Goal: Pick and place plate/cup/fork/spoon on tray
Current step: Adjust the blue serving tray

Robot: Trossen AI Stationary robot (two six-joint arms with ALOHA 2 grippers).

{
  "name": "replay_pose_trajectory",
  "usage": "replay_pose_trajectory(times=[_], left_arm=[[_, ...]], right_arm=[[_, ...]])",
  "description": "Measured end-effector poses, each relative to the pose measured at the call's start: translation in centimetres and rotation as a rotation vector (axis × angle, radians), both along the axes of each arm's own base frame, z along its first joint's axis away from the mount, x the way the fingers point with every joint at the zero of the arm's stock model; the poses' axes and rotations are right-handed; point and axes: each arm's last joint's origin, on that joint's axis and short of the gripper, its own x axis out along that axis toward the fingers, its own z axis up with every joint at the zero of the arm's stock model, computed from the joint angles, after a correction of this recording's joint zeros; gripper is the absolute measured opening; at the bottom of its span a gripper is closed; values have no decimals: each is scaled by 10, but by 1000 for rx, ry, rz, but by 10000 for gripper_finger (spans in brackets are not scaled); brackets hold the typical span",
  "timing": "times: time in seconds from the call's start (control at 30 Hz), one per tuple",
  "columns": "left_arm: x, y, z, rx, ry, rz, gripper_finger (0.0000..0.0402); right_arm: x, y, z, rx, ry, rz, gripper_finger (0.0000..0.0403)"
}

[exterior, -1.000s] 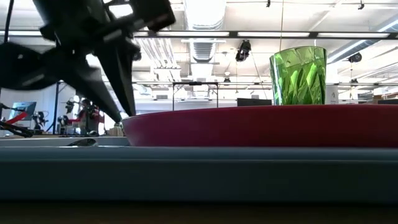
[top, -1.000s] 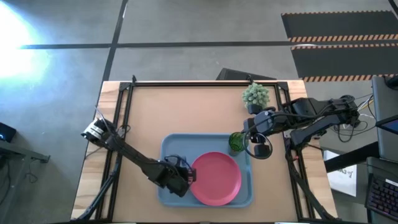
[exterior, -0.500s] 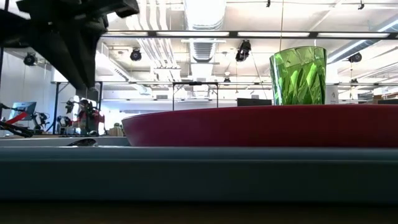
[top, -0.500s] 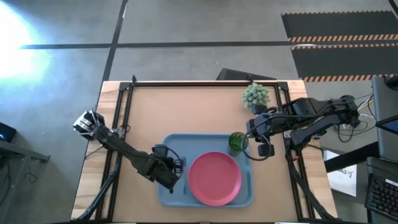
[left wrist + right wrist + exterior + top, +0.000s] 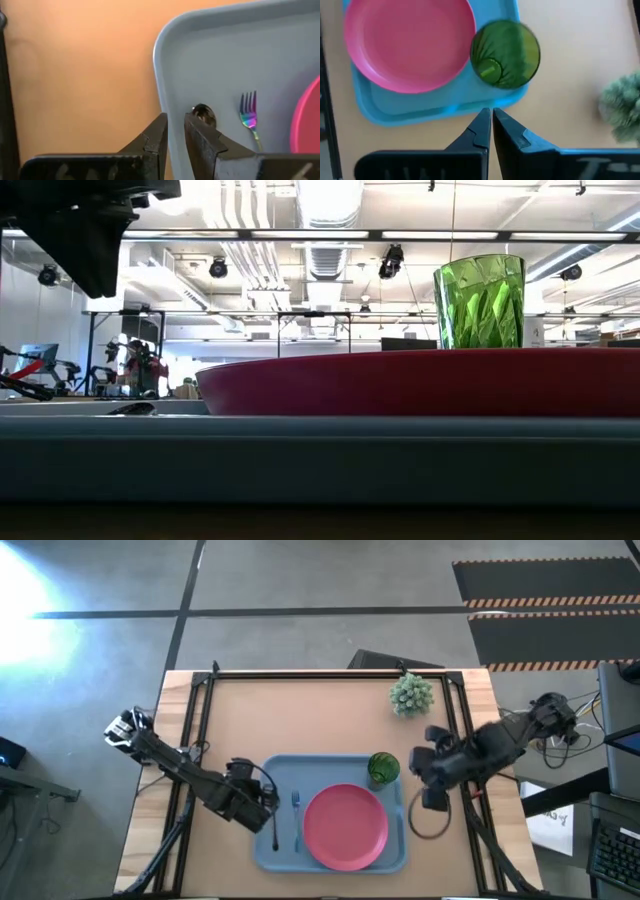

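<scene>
The left hand (image 5: 262, 808) reaches low over the tray's (image 5: 330, 762) left rim, fingers narrowly parted, holding nothing. The right hand (image 5: 422, 768) hangs over the tabletop (image 5: 300, 715) right of the tray, pinched together, empty. On the tray: plate (image 5: 346, 826), cup (image 5: 383, 768), fork (image 5: 297, 808), spoon (image 5: 203, 113)

Table's far half bare wood (image 5: 300, 715); potted plant (image 5: 411, 694) blocks far right corner; tray (image 5: 285, 770) fills near centre.
</scene>
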Motion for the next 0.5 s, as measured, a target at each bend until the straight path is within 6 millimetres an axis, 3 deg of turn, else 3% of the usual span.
replay_pose_trajectory(times=[0.2, 0.5], left_arm=[[-9, 6, 0, 27, 4, -42, 47], [-29, 19, -3, 31, 11, -64, 47]], right_arm=[[-9, 31, -38, 26, 4, -153, 8], [-11, 70, -113, 204, -117, -269, 8]])
